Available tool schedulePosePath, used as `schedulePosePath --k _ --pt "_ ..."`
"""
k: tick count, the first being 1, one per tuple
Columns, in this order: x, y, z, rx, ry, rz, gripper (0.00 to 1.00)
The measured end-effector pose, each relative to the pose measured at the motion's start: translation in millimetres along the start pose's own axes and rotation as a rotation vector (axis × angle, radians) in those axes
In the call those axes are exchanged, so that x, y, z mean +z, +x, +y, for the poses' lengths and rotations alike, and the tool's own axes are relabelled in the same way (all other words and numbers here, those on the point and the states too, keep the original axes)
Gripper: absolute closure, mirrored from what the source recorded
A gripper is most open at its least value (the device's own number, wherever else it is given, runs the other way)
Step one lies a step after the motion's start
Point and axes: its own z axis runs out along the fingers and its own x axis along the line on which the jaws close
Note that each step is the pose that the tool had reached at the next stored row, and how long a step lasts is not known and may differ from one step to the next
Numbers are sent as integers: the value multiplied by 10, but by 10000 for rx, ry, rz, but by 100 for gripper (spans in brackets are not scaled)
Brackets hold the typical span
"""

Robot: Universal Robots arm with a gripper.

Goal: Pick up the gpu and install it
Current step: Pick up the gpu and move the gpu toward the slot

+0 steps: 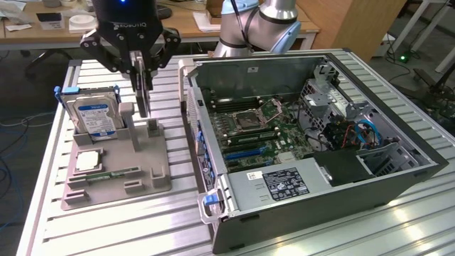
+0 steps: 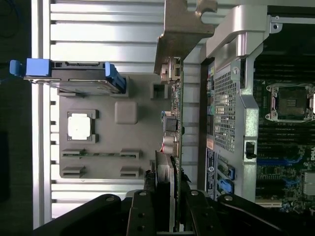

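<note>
My gripper (image 1: 144,72) is shut on the gpu (image 1: 144,95), a thin card that hangs edge-on and upright just above the grey parts holder (image 1: 146,160). Its lower end is a little above the holder's slotted post (image 1: 153,129). In the wrist view the gpu (image 2: 173,123) runs as a narrow green strip from between my fingers (image 2: 147,209) out to its silver end bracket (image 2: 182,29). It lies between the holder (image 2: 138,162) and the side wall of the open computer case (image 2: 231,108).
A hard drive (image 1: 96,114) with blue rails stands in the holder, with a processor chip (image 1: 87,160) and a memory stick (image 1: 106,174) lying nearby. The open case (image 1: 355,176) on the exterior view's right shows its motherboard (image 1: 249,130) and blue slot (image 1: 245,154).
</note>
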Motion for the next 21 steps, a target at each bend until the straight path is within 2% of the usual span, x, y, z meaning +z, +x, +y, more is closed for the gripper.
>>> schedulePosePath --k 8,16,21 --pt "-78 -1 1 0 0 1 72" --pt "-79 -6 0 -2 -1 3 72" --pt "-78 -68 1 0 -1 2 72"
